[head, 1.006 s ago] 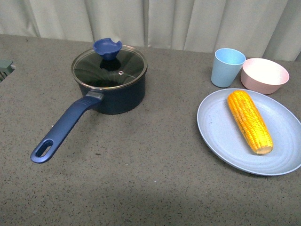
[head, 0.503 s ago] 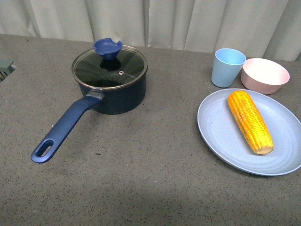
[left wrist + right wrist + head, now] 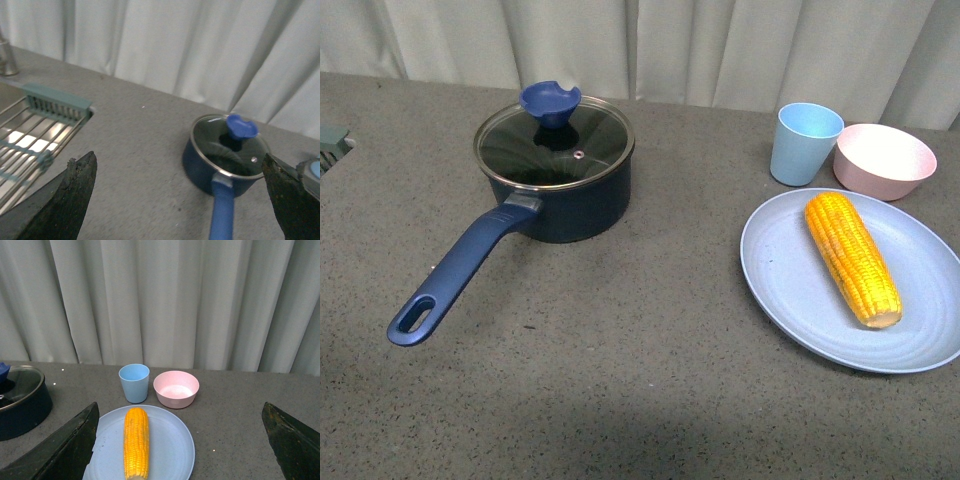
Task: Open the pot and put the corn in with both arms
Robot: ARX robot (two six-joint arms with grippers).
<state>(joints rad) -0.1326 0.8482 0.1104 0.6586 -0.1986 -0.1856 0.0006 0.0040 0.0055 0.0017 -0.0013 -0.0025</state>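
The left tool (image 3: 177, 156) is spread wide and empty, well back from the pot (image 3: 560, 190). The pot sits ahead of it, inside the span of its fingers. The glass lid (image 3: 555, 145) is on, so opening looks not yet begun. The blue knob (image 3: 549, 100) stands proud at the middle of the lid, probably the only good place to pinch. The handle (image 3: 460, 265) runs back toward this tool, so a descent from above should clear it.

The right tool (image 3: 180, 405) is also spread and holds nothing. The corn (image 3: 852, 258) lies straight ahead of it on the plate (image 3: 790, 290), lengthwise to the approach. Its fingers would likely close across the cob's width. The plate's raised rim keeps the cob from rolling off.

Beyond the corn, the cup (image 3: 805, 143) and the bowl (image 3: 883, 160) stand just past the plate's far edge. Reaching too far risks knocking them.

Between pot and plate the desk (image 3: 620, 350) offers open room, enough in my judgement to carry the corn across or set the lid down. Beside the left tool, on the side away from the pot, a wire rack (image 3: 30, 130) sinks below the desk edge; the lid should stay away from that drop. A curtain (image 3: 720, 50) closes off the far edge.
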